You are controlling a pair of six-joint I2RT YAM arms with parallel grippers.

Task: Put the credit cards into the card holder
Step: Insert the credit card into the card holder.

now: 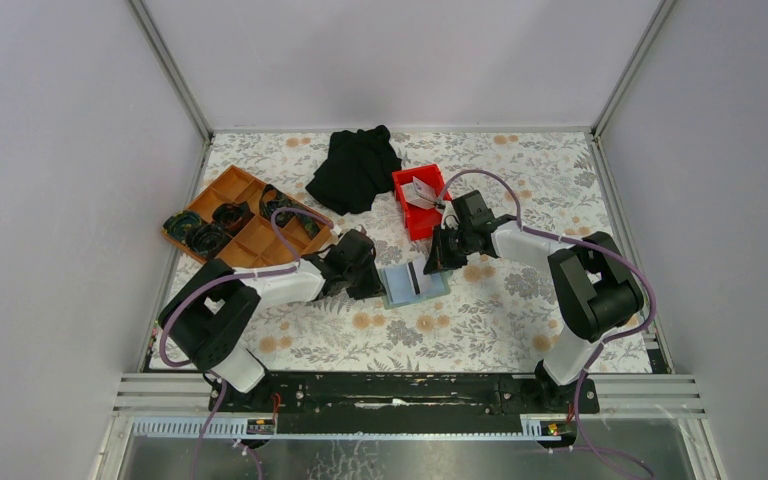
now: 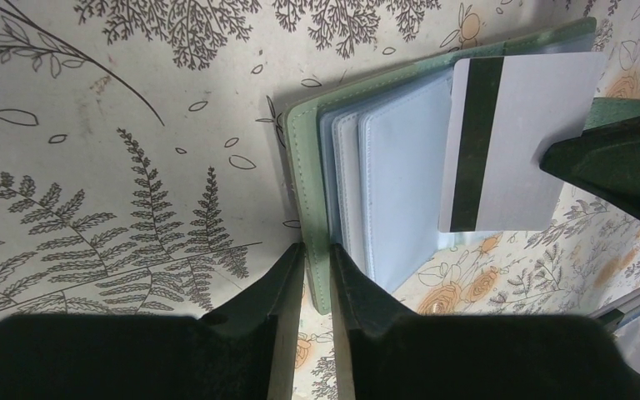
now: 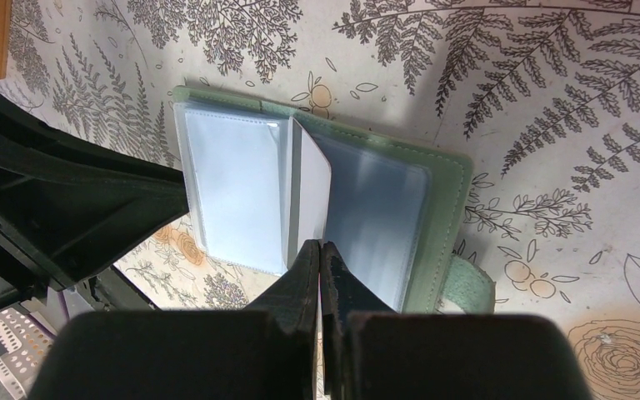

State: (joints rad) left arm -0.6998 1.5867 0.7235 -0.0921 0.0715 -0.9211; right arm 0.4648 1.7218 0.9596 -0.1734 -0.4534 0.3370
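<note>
Right wrist view: right jaws are pinching a white plastic credit card (image 3: 308,187) over the open grey-green folding card holder (image 3: 442,192) near the red plastic bin (image 1: 410,215); left jaws are clamping its cover; card not yet slotted.

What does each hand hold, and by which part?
Right hand: a credit card, by one edge. Left hand: the open card holder, by its cover's edge.

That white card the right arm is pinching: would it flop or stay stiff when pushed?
Probably stiff: the credit card stands flat and unbent though the right gripper pinches only one edge. Likely light, being so thin. Perhaps slippery, since its face looks smooth.
</note>
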